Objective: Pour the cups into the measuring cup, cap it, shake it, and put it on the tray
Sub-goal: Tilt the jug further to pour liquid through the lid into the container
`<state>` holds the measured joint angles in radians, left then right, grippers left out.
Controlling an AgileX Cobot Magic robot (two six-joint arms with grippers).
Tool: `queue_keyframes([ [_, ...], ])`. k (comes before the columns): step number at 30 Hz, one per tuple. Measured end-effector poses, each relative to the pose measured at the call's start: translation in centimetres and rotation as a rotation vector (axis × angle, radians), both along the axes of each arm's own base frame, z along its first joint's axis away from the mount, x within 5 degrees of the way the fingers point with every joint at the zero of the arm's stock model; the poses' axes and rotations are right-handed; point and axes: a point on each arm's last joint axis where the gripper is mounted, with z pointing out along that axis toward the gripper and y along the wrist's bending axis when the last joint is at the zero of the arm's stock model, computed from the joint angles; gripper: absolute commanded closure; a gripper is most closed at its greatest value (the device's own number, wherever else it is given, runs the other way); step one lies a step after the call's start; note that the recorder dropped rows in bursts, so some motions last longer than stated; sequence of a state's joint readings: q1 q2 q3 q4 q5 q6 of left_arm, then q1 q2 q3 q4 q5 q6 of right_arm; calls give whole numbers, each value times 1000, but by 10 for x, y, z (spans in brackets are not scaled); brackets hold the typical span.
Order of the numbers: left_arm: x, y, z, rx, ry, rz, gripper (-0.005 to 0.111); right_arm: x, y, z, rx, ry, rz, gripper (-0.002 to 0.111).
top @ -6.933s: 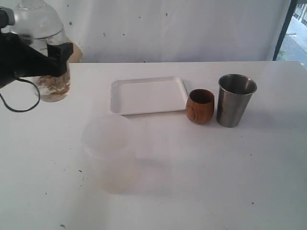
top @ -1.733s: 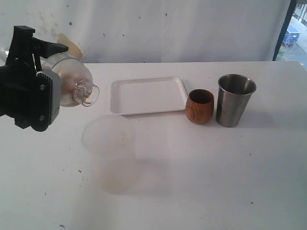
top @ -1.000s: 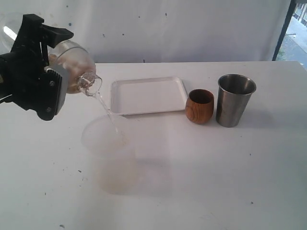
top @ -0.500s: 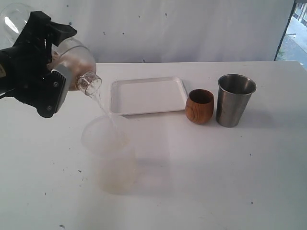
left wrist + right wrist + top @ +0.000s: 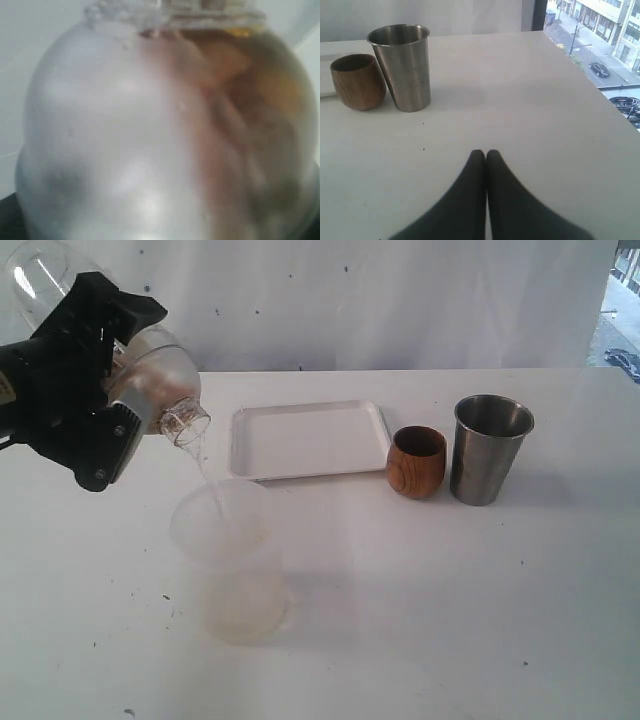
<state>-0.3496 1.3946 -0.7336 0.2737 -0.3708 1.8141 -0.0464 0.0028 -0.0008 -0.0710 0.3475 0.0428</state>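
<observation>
Bottle [image 5: 168, 365] in left claw [image 5: 128, 375] pours liquid [image 5: 211, 472] into tub [image 5: 236, 565]

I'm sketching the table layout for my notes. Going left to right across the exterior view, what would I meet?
The left gripper clamped around a tilted clear bottle → frosted plastic tub → white tray → wooden cup → steel tumbler.

left gripper [image 5: 108, 375] raised, angling down, jaws clamping wide around a clear bottle [image 5: 165, 368], right gripper [image 5: 485, 156] hovering low, jaws pressing together
</observation>
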Motion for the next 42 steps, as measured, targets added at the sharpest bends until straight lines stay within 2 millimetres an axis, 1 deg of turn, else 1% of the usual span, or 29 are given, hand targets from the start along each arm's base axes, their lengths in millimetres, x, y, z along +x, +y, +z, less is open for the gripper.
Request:
queue_keyframes([
  [5,-1,-1,0,40,-17,-28,107,0,0,0,0,0,0,108],
  [9,-1,-2,0,41,-25,-33,107,0,0,0,0,0,0,108],
  [16,-3,-8,2,51,-47,-68,107,0,0,0,0,0,0,108],
  [28,-3,-9,3,117,-90,-94,107,0,0,0,0,0,0,108],
  [42,-4,-11,6,142,-148,-123,107,0,0,0,0,0,0,108],
])
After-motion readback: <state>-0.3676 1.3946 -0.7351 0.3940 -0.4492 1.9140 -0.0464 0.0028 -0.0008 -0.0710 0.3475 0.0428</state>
